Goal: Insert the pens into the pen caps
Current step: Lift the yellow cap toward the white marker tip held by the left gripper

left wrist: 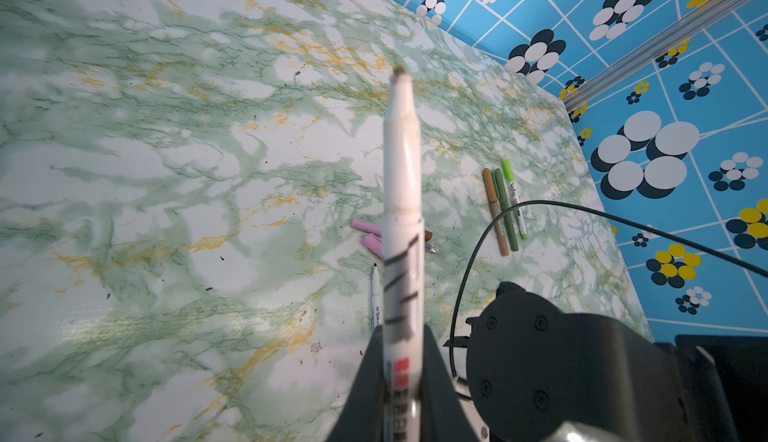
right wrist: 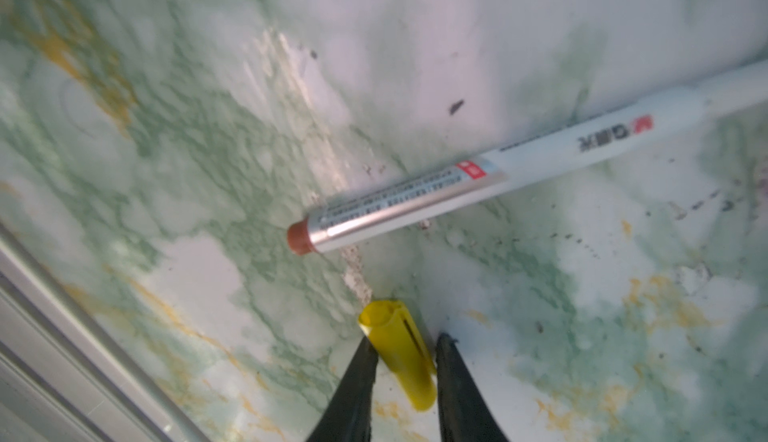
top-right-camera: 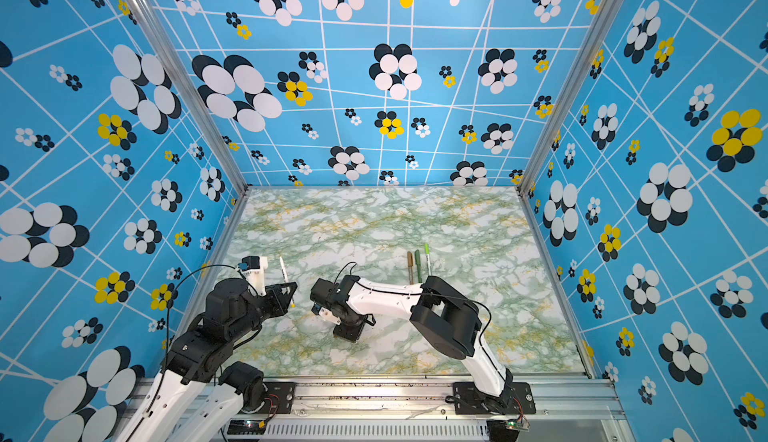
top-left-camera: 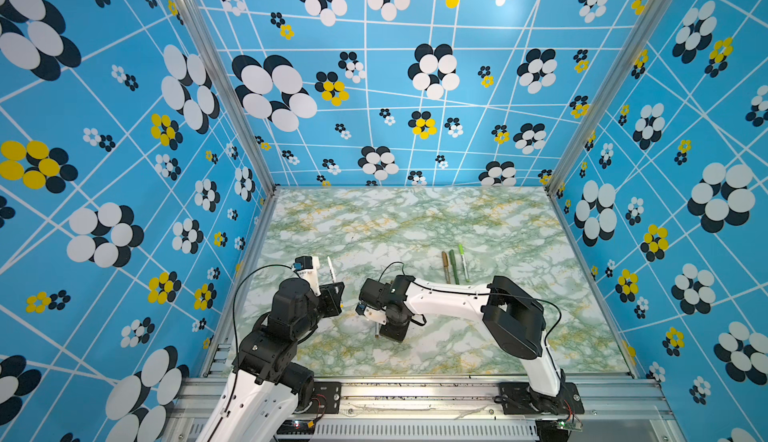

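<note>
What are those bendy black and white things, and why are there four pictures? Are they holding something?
Those are two robot arms, each ending in a two-finger pincer called a gripper. Two pictures look down on the whole marbled table; two come from small cameras on the arms' wrists. The left gripper pinches a white pen. The right gripper has its fingers either side of a yellow cap; I cannot tell if it squeezes yet. A brown-ended pen lies beside it, and three coloured pens lie together farther back.

Bright even light, soft blurry wrist views
</note>
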